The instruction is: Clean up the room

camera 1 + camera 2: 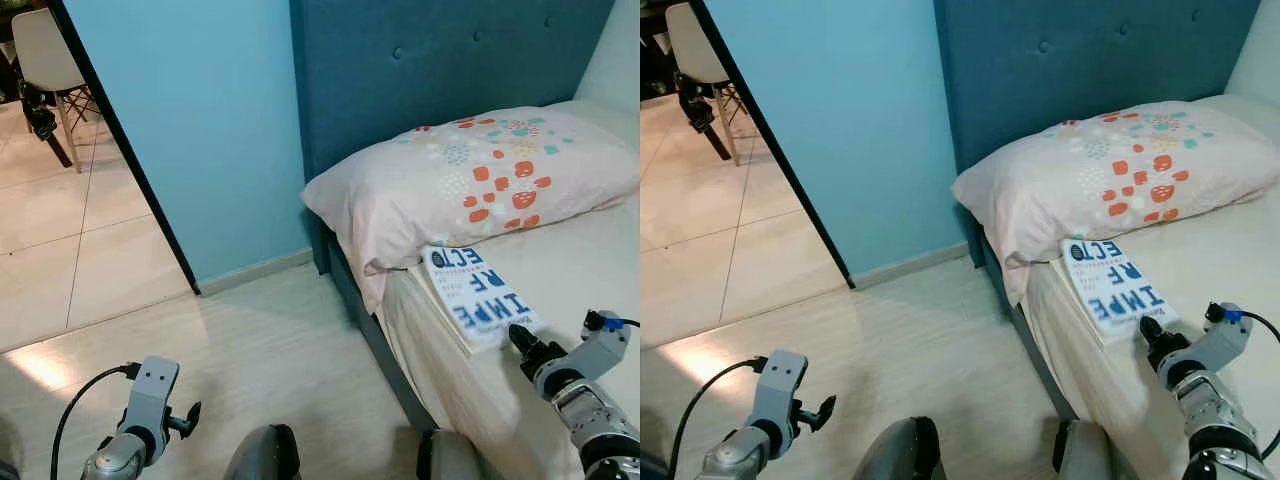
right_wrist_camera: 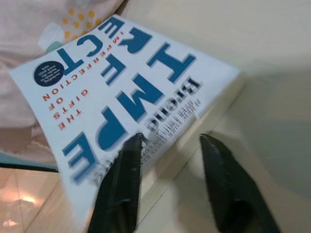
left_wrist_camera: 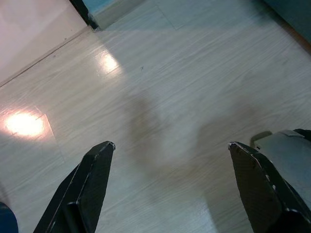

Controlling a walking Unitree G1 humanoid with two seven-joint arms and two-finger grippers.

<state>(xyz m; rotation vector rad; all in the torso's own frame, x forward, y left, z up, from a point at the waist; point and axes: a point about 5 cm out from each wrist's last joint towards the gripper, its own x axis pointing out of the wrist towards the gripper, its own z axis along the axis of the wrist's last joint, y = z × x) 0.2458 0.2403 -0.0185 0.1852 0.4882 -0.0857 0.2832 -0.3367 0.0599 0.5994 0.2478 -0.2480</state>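
A white book (image 1: 478, 292) with large blue letters lies flat on the cream bed (image 1: 590, 270), close to its side edge and just below a pink patterned pillow (image 1: 470, 180). My right gripper (image 2: 170, 138) hovers at the book's (image 2: 121, 82) near edge, open. One finger is over the cover and the other over the book's side and the sheet. Nothing is gripped between them. My left gripper (image 3: 170, 144) hangs low over the pale wood floor (image 3: 160, 87), open wide and empty.
A blue padded headboard (image 1: 430, 60) stands behind the pillow, with a light blue wall (image 1: 200, 130) to its left. An open doorway at the far left leads to a tiled floor (image 1: 60, 230) with a white chair (image 1: 45, 50).
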